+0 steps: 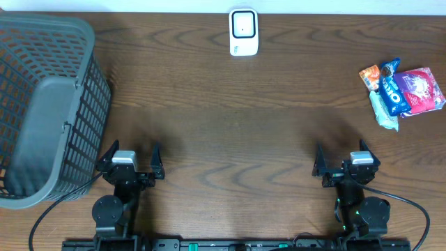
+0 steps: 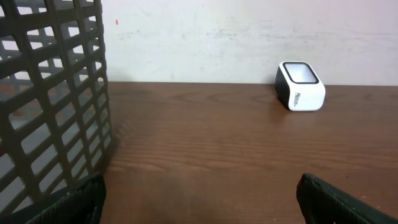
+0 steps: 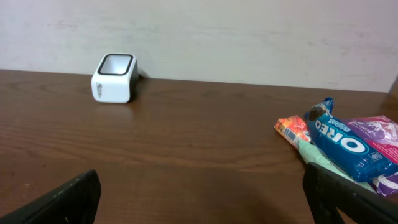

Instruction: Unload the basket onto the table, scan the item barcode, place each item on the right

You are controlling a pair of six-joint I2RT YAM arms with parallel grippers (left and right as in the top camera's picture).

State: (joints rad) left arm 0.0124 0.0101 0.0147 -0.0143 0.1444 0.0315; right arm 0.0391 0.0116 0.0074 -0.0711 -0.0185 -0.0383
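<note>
A white barcode scanner [image 1: 243, 32] with a dark window stands at the far middle of the table; it also shows as the scanner [image 2: 300, 86] and the scanner [image 3: 114, 77] in the wrist views. A pile of snack packets [image 1: 404, 93] lies at the far right: a blue Oreo pack [image 3: 342, 144], a purple pack [image 3: 379, 134], an orange pack [image 3: 292, 129] and a pale green one [image 3: 317, 163]. My left gripper [image 1: 130, 157] and right gripper [image 1: 345, 158] rest open near the front edge, nothing between their fingers.
A large grey mesh basket [image 1: 43, 104] stands at the left, close beside my left gripper; its wall [image 2: 50, 93] fills the left of the left wrist view. A pale wall runs behind the table's far edge.
</note>
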